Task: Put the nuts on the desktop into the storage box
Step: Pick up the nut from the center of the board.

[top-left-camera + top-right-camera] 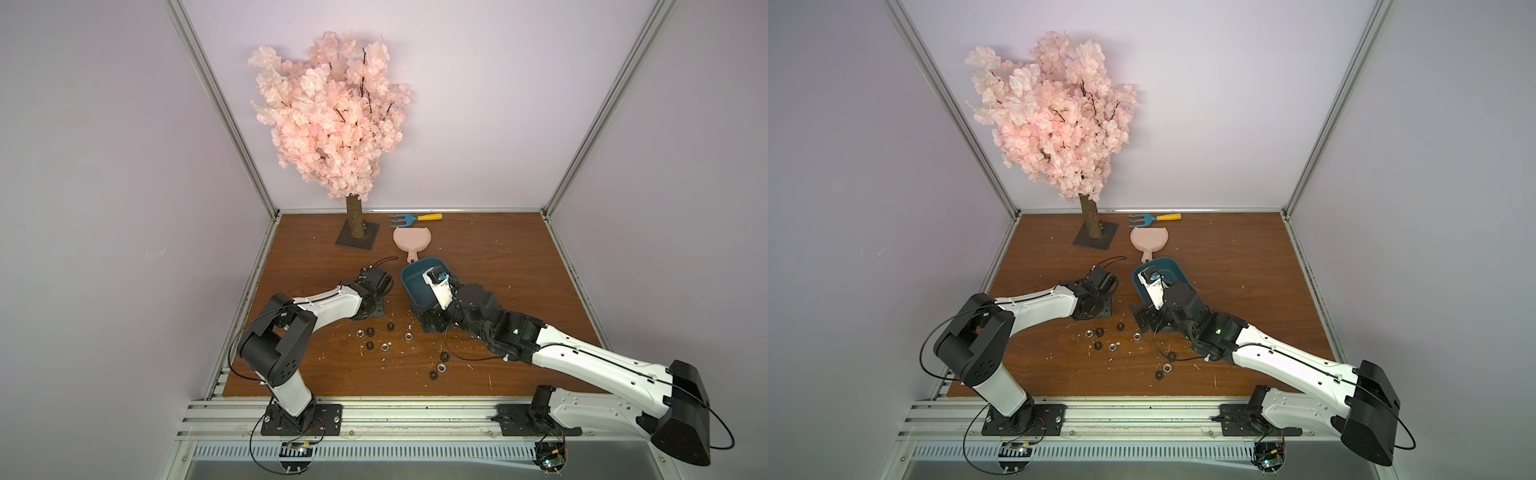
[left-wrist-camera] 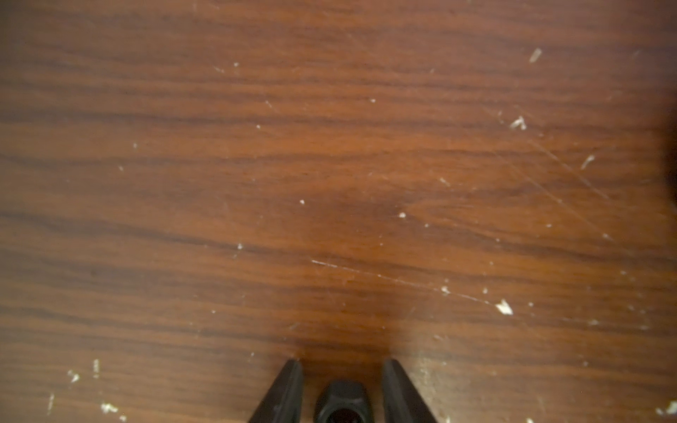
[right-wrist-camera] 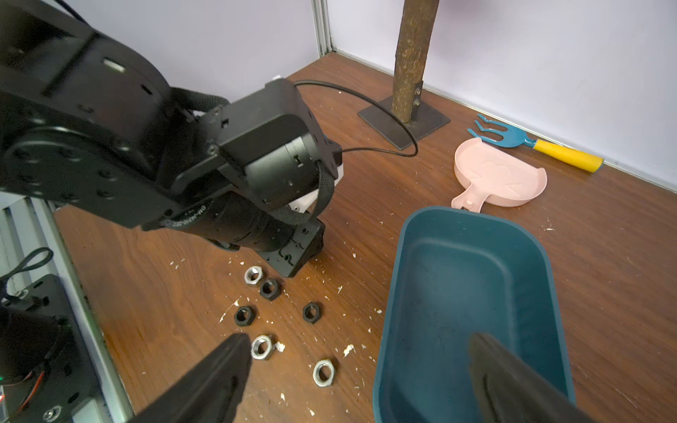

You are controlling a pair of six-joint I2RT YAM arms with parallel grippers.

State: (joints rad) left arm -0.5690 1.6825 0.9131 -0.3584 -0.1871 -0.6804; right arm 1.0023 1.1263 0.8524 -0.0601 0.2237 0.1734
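The left gripper (image 2: 342, 362) is down at the desktop (image 2: 329, 164), its jaws narrowly apart on either side of a black nut (image 2: 343, 403). Thin strips of wood show between the nut and each finger, so it looks bracketed, not yet pinched. The nut lies flat with its hole facing up. As a hexagon it has no real long axis, and the blur hides which flats face the fingers.

From there the storage box (image 1: 413, 280) lies close by toward the robot's right, its long axis running away from the robot's base at a slight tilt. What shows of its floor in the right wrist view is bare.

The right gripper (image 3: 359, 381) hangs wide apart and empty at the box's near end — one finger above the box, the other just beside a silver nut (image 3: 261, 347). The other nuts (image 1: 384, 346) lie loose on the desktop between the two arms. The left arm is clearly the nearer to the black nut.
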